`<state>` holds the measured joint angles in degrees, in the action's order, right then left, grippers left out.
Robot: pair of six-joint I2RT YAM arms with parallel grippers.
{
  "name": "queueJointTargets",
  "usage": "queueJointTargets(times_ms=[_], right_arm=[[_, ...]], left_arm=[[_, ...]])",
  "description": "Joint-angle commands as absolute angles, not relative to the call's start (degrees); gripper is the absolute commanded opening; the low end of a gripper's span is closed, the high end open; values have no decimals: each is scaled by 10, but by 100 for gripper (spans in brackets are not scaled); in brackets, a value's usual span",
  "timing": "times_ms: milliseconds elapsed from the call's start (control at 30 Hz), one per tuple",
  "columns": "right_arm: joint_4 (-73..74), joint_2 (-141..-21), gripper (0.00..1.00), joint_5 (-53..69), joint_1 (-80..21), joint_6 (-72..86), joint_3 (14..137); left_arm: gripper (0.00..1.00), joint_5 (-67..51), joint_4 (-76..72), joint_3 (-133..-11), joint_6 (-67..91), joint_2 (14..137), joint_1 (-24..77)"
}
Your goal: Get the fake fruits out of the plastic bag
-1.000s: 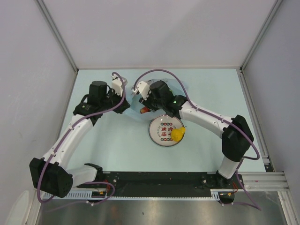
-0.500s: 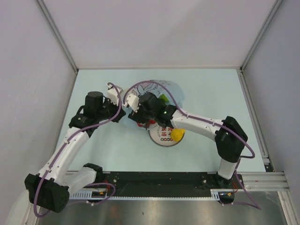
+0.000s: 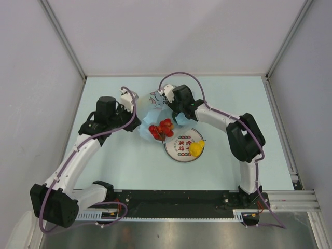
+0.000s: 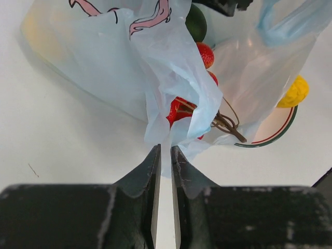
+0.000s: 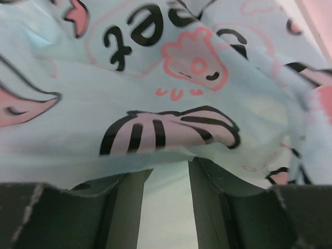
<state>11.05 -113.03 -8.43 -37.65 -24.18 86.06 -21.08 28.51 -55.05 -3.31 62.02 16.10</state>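
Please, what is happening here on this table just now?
A robot is handling a thin light-blue plastic bag. The left gripper is near its edge, holding nothing; the right gripper is against the printed film, grip unclear. A cluster of red berries shows among the bag's folds; a yellow plastic fruit lies on the round white plate.

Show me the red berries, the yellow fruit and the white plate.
red berries (image 3: 161,128), top external view, middle of the cluster
yellow fruit (image 3: 196,149), top external view, its centre
white plate (image 3: 168,148), top external view, bare left rim
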Motion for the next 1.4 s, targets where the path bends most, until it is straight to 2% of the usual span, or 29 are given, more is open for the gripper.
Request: queueJointTargets(times_ms=[0, 67, 133, 167, 267, 367, 467, 500, 600, 633, 700, 733, 767, 833, 867, 900, 967, 1167, 1367], right_arm=[[55, -1164, 45, -134, -360, -260, 896], [43, -1177, 51, -156, -353, -272, 907], [36, -1193, 60, -165, -345, -274, 919], [35, -1199, 69, -174, -342, -274, 925], [40, -1225, 79, -185, -334, -271, 955], [59, -1251, 84, -168, -326, -265, 985], [61, -1277, 88, -166, -323, -265, 1001], [62, -1285, 88, -164, -322, -268, 1004], [65, -1304, 88, -156, -318, -279, 1011], [65, -1308, 88, -156, -316, -282, 1012], [72, -1312, 76, -143, -311, -287, 1013], [75, -1310, 69, -135, -309, -291, 1013], [79, -1307, 55, -130, -308, -292, 1013], [90, -1287, 42, -107, -302, -289, 1014], [104, -1279, 30, -99, -301, -285, 1019], [110, -1256, 26, -89, -300, -280, 1020], [128, -1231, 21, -68, -297, -253, 1024], [185, -1124, 20, 42, -294, -180, 1005], [199, -1064, 20, 86, -288, -146, 953]], left_arm=[[18, -236, 262, -610, -15, 642, 156], [17, -244, 261, -624, -11, 657, 156], [17, -252, 258, -644, -4, 668, 157], [17, -256, 258, -652, -4, 680, 156], [16, -269, 254, -680, 14, 705, 156], [14, -279, 257, -707, 16, 722, 157], [37, -313, 264, -718, 7, 737, 158], [55, -316, 268, -716, 3, 740, 162], [75, -309, 274, -700, -33, 737, 176], [77, -302, 277, -695, -40, 736, 183], [82, -301, 285, -686, -68, 731, 190], [83, -298, 289, -682, -82, 729, 199], [83, -288, 292, -675, -104, 727, 205], [85, -279, 299, -669, -123, 722, 222], [86, -270, 300, -664, -138, 720, 229], [87, -267, 300, -662, -144, 721, 236], [91, -247, 298, -654, -163, 721, 257], [91, -219, 268, -651, -198, 743, 285], [82, -180, 277, -681, -271, 779, 345]])
